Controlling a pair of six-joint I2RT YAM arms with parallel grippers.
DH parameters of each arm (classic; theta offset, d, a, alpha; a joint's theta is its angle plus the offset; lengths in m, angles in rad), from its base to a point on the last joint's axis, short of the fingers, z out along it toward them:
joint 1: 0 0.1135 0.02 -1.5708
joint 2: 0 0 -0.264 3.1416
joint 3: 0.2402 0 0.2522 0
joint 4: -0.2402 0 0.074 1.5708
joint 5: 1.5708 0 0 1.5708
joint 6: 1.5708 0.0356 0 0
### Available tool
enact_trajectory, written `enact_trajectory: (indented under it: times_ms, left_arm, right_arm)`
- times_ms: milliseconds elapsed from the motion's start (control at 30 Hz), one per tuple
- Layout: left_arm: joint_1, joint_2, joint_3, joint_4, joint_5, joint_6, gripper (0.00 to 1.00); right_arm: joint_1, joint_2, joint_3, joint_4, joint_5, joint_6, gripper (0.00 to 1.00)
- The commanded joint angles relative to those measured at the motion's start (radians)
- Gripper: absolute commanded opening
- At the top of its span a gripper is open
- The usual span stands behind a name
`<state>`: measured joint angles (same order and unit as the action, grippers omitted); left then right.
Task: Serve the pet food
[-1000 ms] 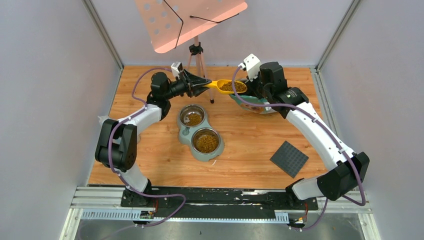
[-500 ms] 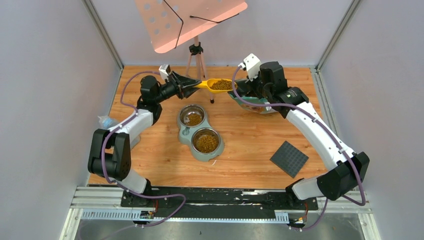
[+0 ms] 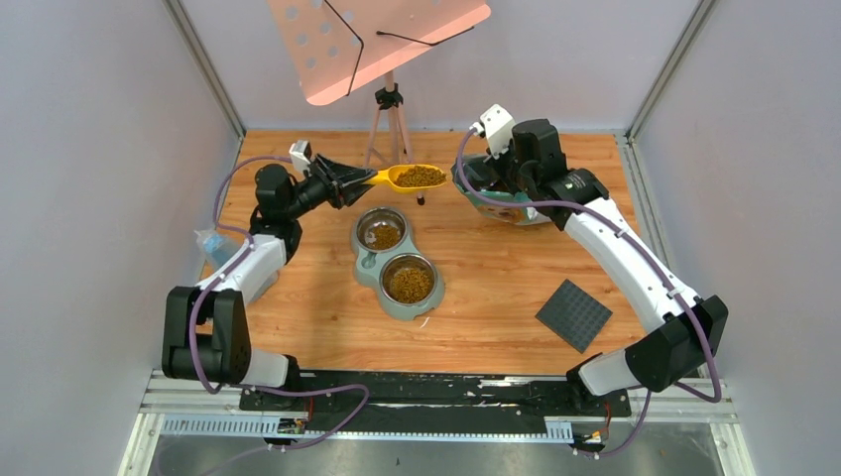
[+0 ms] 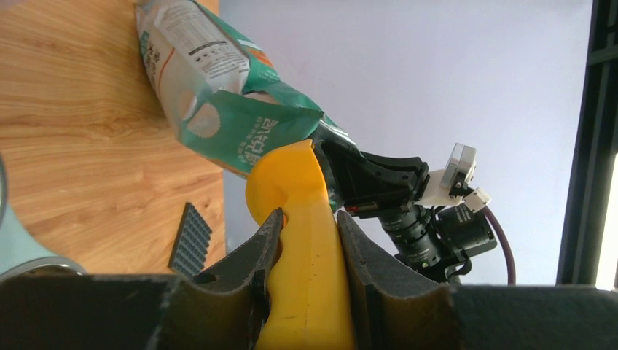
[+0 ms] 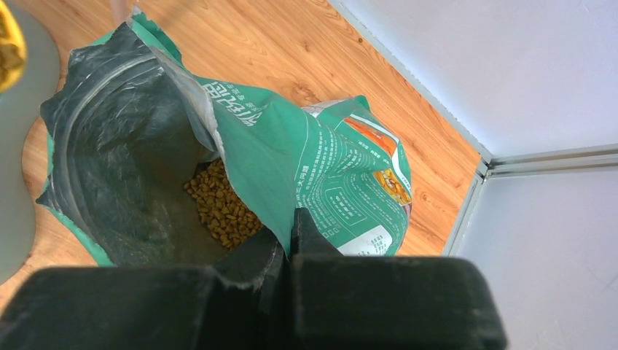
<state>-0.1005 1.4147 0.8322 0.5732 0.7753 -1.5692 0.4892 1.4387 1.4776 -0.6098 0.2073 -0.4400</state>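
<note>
A yellow scoop [image 3: 397, 178] heaped with brown pet food [image 3: 420, 176] hangs level above the table, just beyond the far bowl [image 3: 382, 233]. My left gripper [image 3: 359, 178] is shut on the scoop's handle [image 4: 312, 281]; its fingers [image 4: 248, 259] press both sides. More pet food lies in both steel bowls of the double feeder [image 3: 397, 309] and inside the open teal bag [image 5: 328, 168], where the kibble [image 5: 222, 208] shows. My right gripper [image 5: 290, 219] is shut on the bag's rim and holds the bag [image 3: 508, 206] open at the back right.
A tripod [image 3: 389, 104] with a pink perforated board [image 3: 377, 40] stands at the back centre, close behind the scoop. A black studded mat [image 3: 573, 314] lies front right. Grey walls enclose the wooden table [image 3: 496, 288] on three sides.
The left arm has carried the full scoop leftward, away from the bag's mouth and toward the bowls. The right gripper still holds the bag's rim in the same place.
</note>
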Motion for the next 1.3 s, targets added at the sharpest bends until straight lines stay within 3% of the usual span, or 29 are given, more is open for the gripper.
enact_trajectory:
  times_ms: [0,500,733,1267]
  left_arm:
    - [0.053,-0.09,-0.038,-0.009,0.007,0.058,0.0]
    - [0.236,-0.271,-0.174,-0.182,0.006,0.196,0.0]
    - [0.268,-0.347,-0.223,-0.283,-0.01,0.305,0.0]
    - [0.308,-0.304,-0.211,-0.402,-0.036,0.507,0.0]
  right_arm:
    - [-0.007,0.007,0.057,0.056,0.002,-0.012,0.0]
    - [-0.007,0.023,0.082,0.06,-0.024,-0.008,0.0]
    - [-0.008,0.027,0.082,0.067,-0.046,0.018,0.0]
    - [-0.007,-0.001,0.076,0.087,-0.038,0.096,0.0]
